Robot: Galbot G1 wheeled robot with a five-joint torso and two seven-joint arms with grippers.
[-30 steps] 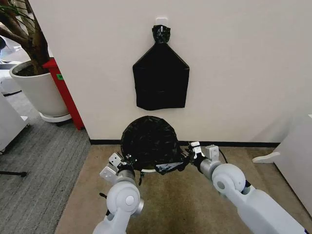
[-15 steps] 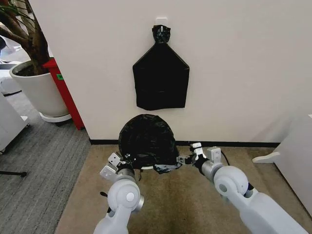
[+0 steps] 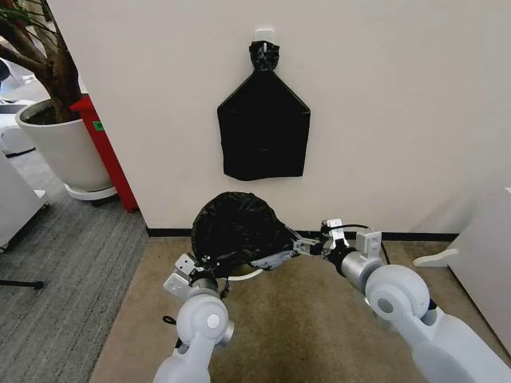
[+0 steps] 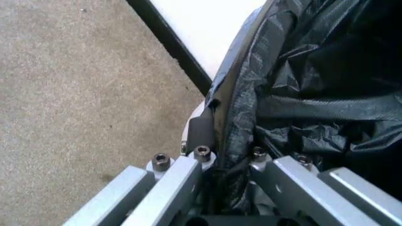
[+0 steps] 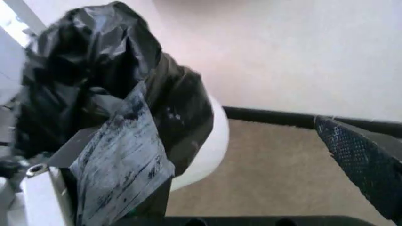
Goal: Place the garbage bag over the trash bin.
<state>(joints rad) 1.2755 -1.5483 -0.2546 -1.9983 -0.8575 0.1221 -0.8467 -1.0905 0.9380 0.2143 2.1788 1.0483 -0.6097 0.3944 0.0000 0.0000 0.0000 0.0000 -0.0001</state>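
The garbage bag (image 3: 236, 227) sits as a loose black dome over the trash bin (image 3: 239, 276), which stands on the carpet just in front of the wall (image 3: 399, 120). Only a thin arc of the bin's white rim shows under the plastic at the near side.

The left end effector (image 3: 209, 265) is at about 7 o'clock of the bin, low at the rim. In the left wrist view its two fingers (image 4: 168, 181) are closed on a fold of the bag's edge, with the bin's rim (image 4: 196, 123) just beside them.

The right end effector (image 3: 305, 245) is at about 3 o'clock of the bin, a little apart from it. A strip of the bag stretches from the dome to this end effector. In the right wrist view one finger (image 5: 122, 165) touches a flap of the plastic (it looks grey and shiny here), while the other finger (image 5: 364, 160) stands well apart, so the jaws are wide open and do not clamp the bag.

On the wall above, at 12 o'clock, a flat black bundle (image 3: 263, 128) hangs from a hook. A white plant pot (image 3: 60, 144) stands far to the left.
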